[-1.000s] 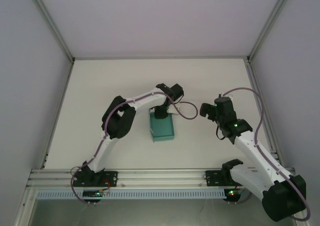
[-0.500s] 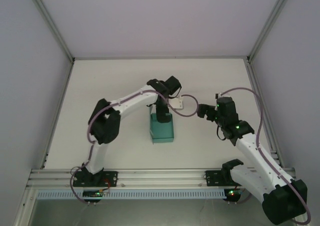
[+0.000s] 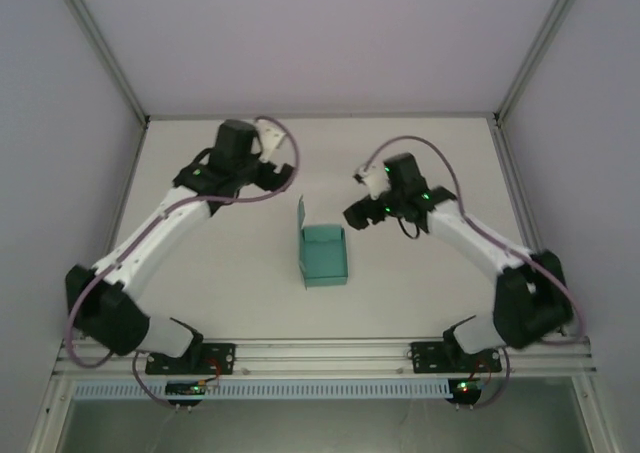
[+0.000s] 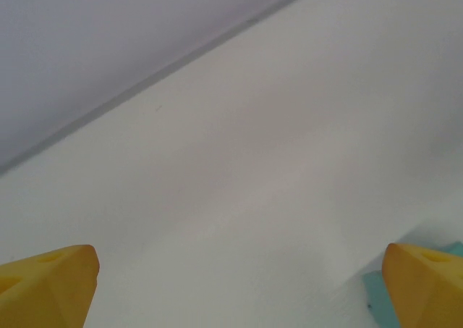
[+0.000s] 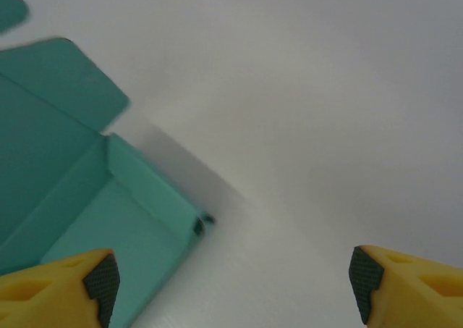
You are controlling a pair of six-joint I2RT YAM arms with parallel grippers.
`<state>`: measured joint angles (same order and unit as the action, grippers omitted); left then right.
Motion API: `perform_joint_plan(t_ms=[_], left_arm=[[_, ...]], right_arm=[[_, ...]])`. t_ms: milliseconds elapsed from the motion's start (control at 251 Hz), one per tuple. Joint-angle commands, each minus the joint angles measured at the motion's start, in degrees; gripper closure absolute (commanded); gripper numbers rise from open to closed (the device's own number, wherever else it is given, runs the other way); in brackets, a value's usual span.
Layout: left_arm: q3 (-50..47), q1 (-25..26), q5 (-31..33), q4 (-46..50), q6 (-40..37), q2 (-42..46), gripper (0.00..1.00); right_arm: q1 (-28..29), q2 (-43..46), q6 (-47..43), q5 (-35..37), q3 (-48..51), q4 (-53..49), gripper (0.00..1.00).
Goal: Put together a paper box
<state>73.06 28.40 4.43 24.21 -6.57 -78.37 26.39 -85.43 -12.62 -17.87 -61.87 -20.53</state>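
Both jaws are open and empty, and the right one, near the box, could bump its raised flap and tip it.

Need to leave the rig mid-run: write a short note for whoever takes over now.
Left gripper: open, empty, off to the far left of the paper box.
Right gripper: open, empty, close by the box's far right corner.
Box: stands between both grippers, held by neither.
Done: body looks folded up.
Left: a flap is open; probably close it next.
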Motion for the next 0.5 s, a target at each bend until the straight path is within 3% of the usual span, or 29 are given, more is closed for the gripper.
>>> perform_joint_plan(t_ms=[0, 208, 343, 431, 495], left_arm=[[-9.7, -5.0, 2.3, -2.8, 14.4, 5.3, 0.0], [-24.6, -14.0, -0.7, -3.8, 24.6, 10.4, 0.0], [-28.5, -15.6, -2.8, -4.6, 25.0, 10.8, 0.0], [-28.9, -16.0, -3.0, -5.1, 24.5, 10.6, 0.0], [-28.6, -16.3, -3.0, -5.3, 24.5, 10.2, 0.0]], right_arm=[[2.6, -9.8, -23.2, -8.0, -10.6, -13.0, 0.19], [5.2, -27.6, -35.0, -8.2, -28.7, -28.3, 0.31], [6.0, -34.4, -37.9, -8.4, -35.7, -35.7, 0.38], [7.1, -36.4, -37.7, -5.7, -36.4, -35.8, 0.49], [7.4, -37.6, -36.5, -4.8, -36.6, -35.1, 0.5]])
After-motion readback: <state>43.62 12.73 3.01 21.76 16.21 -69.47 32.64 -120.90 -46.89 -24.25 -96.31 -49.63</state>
